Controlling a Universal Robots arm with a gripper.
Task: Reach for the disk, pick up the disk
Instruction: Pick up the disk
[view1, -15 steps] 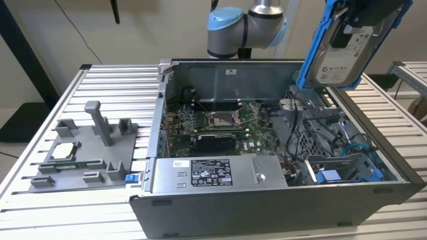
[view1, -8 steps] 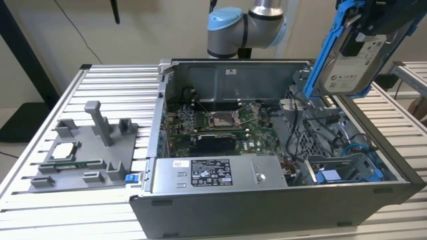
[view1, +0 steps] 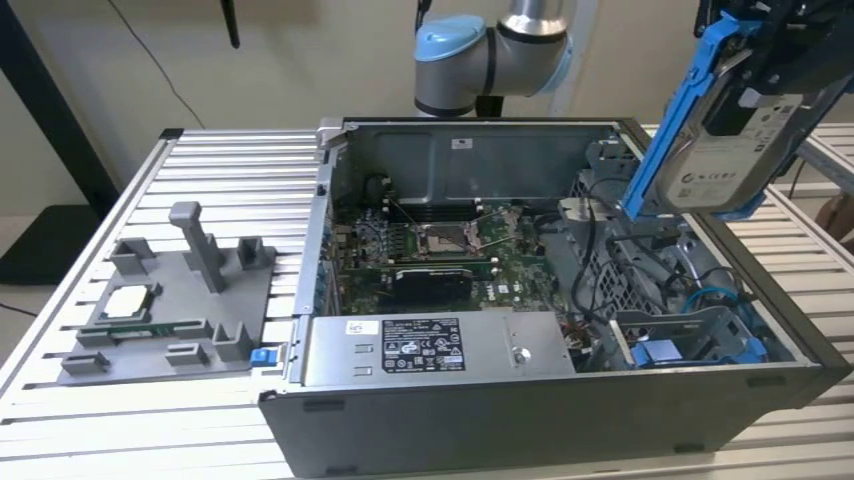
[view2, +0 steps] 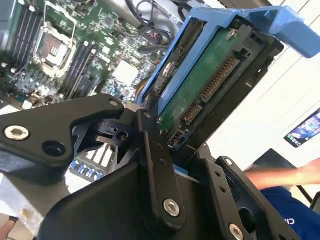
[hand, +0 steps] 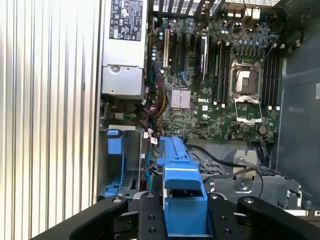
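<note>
While its black linked fingers (view2: 155, 165) clamp from both sides, the robot arm's gripper (hand: 184, 220) holds the disk (view1: 727, 150), a rectangular silver metal hard drive with a white label framed by a bright blue plastic bracket, lifted clear above the open grey desktop computer case (view1: 534, 420). Seen in the second wrist view, the drive's green circuit board and connector edge face the camera, with the jaws closed on the blue frame. Below, in the first wrist view, lie the green motherboard (hand: 220, 90) with its empty processor socket, the silver power supply box (hand: 122, 50) and an empty blue drive cage (hand: 114, 145). Across the slatted aluminium table (view1: 160, 420), at the exterior view's left, sits a grey plastic fixture tray (view1: 174, 310) carrying a small flat silver square chip (view1: 123, 302). Behind the case, the arm's grey and light blue joint (view1: 467, 55) rises. A person's forearm and blue sleeve (view2: 285, 200) appear beyond the gripper in the second wrist view.
</note>
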